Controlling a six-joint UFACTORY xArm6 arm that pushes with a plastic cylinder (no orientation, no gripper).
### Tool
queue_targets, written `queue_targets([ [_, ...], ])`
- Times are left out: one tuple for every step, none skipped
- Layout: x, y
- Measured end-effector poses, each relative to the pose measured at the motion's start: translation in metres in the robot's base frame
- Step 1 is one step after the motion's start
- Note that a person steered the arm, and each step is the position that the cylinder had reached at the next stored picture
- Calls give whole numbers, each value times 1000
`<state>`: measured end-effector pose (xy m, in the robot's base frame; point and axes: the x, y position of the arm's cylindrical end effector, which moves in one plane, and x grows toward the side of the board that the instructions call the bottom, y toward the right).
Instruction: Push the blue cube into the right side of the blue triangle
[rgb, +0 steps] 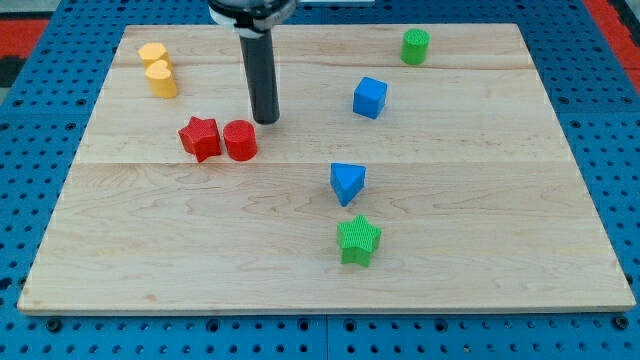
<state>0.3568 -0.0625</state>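
On the wooden surface (480, 250), my tip (266, 121) stands just at 1 o'clock of the red cylinder (240, 140), well apart from the blue cube (369, 97) at its 3 o'clock. The blue triangle (347, 183) lies at the cube's 7 o'clock. The rod carries no fingers, so there is nothing to spread or pinch. Risks: a direct sweep could drive the cube off toward the board's right edge, or an off-centre push could spin it past the triangle toward the green star (358, 240).
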Motion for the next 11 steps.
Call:
queue_targets([
  [-67, 34],
  [-78, 84],
  [-14, 155],
  [14, 171],
  [24, 249],
  [68, 235],
  [68, 207],
  [36, 211],
  [37, 151],
  [79, 114],
  [50, 146],
])
